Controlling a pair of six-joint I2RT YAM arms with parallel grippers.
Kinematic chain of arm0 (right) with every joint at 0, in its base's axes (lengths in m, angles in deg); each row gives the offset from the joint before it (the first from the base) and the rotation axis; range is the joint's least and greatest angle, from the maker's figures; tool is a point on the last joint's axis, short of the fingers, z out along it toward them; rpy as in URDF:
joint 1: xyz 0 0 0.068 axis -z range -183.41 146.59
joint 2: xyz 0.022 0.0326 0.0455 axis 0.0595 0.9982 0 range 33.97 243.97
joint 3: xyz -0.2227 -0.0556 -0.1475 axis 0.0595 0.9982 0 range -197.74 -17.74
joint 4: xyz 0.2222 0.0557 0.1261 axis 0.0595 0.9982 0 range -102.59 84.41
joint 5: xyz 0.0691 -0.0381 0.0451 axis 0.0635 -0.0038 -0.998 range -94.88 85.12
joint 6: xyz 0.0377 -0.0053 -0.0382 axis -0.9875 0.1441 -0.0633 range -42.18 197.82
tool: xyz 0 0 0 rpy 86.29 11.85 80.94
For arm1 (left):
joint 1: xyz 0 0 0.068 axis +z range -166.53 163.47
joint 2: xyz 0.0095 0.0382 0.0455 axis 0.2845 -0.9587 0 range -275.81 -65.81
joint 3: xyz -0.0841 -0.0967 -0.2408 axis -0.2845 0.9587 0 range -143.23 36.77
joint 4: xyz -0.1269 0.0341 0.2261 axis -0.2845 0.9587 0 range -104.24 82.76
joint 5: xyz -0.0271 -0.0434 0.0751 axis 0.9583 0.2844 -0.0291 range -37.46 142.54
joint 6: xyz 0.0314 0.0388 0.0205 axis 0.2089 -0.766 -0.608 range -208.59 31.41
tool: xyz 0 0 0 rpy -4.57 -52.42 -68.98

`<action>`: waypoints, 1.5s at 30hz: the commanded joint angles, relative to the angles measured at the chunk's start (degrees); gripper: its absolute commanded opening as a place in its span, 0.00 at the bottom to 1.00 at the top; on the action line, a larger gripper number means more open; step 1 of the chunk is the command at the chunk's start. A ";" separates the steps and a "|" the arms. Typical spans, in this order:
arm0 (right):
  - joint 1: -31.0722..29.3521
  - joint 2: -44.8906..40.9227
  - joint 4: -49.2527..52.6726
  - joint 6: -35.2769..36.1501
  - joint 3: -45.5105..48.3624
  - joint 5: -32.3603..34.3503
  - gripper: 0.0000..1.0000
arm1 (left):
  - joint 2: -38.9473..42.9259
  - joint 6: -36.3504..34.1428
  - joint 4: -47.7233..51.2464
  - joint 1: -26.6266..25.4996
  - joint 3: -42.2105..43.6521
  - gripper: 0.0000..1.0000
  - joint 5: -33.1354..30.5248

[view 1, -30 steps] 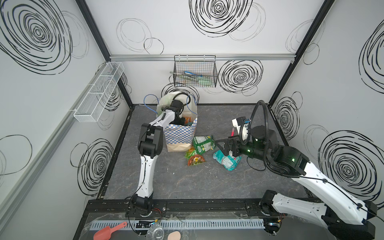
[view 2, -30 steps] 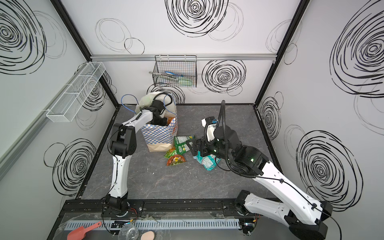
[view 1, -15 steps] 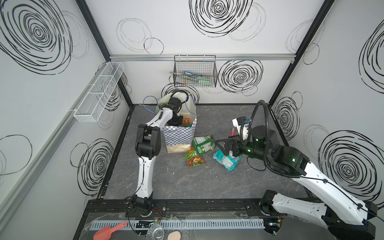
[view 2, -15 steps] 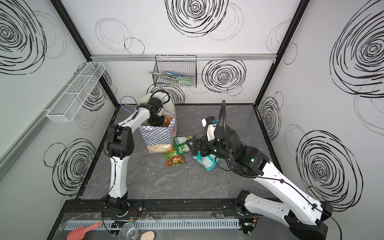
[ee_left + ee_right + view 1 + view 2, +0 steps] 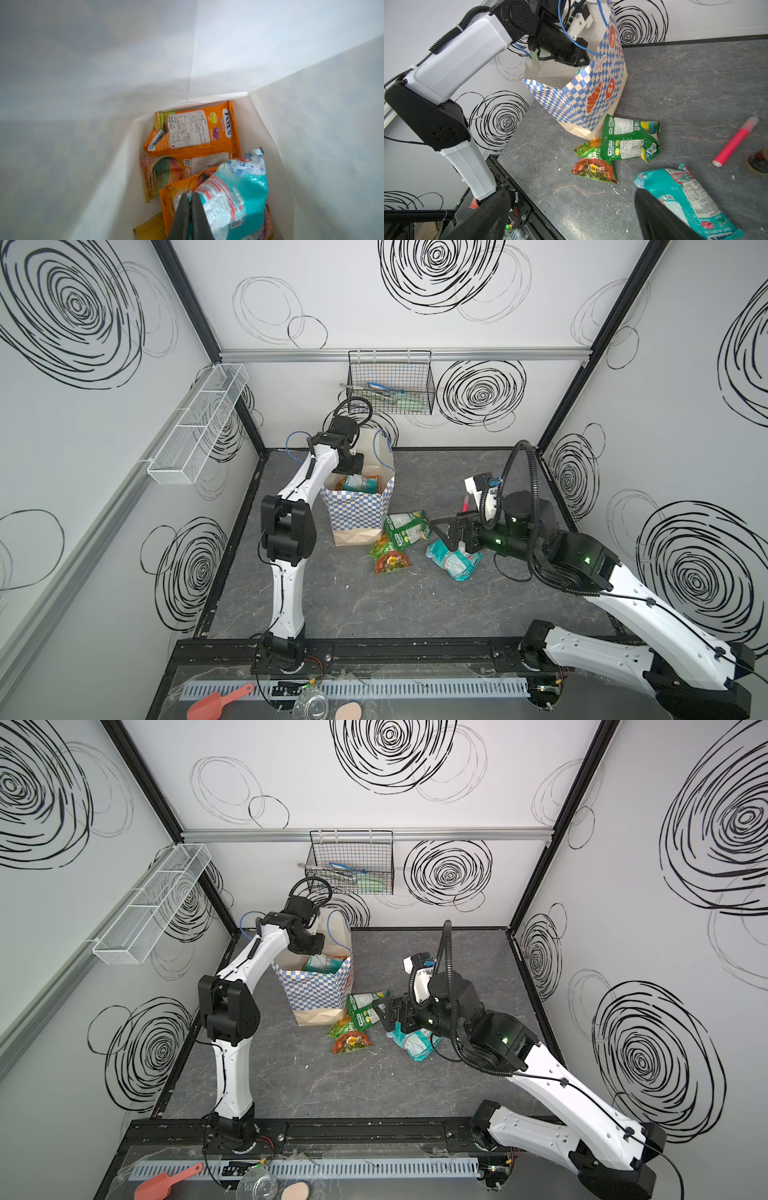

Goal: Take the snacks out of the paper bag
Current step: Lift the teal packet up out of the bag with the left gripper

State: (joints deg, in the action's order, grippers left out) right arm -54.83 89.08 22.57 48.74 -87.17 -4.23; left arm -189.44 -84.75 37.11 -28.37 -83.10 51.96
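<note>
Left gripper (image 5: 189, 199) inside tall blue-and-white check paper bag (image 5: 359, 510), jaws pinched shut on edge of teal crinkly plastic snack packet (image 5: 234, 187). Packet sits just beside jaws and, I judge, stands on end toward bag mouth, so straight lift suits. Right gripper (image 5: 573, 192) gapes wide over grey table (image 5: 374, 605), outside bag, farther off.

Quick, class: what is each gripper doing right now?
Left gripper: shut on a teal packet inside the bag.
Right gripper: open, holding nothing.

Our left gripper (image 5: 190, 196) is walled in by the paper bag (image 5: 83, 145), a teal snack (image 5: 234, 187) pinched between its jaws, more snacks (image 5: 193, 135) crowded beneath. Ahead of our right gripper (image 5: 571, 216), snack packets lie on the desk (image 5: 550, 193).
</note>
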 commanded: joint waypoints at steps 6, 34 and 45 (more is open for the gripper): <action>-0.16 -0.27 -1.32 0.12 -1.84 -0.16 0.97 | 5.84 0.98 0.06 0.73 -3.80 0.00 0.65; -0.35 -0.43 -1.53 -0.01 -1.85 -0.45 0.97 | 11.78 2.81 -1.46 -0.29 -1.43 0.00 4.16; -0.60 -1.13 -1.59 -0.27 -2.15 -0.20 0.97 | 13.45 2.96 0.84 -0.71 -12.61 0.00 0.18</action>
State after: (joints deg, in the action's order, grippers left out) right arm -54.96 88.97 22.35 48.69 -88.28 -4.58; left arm -178.75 -82.33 39.86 -28.91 -90.58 53.75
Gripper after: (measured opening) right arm 0.975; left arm 0.054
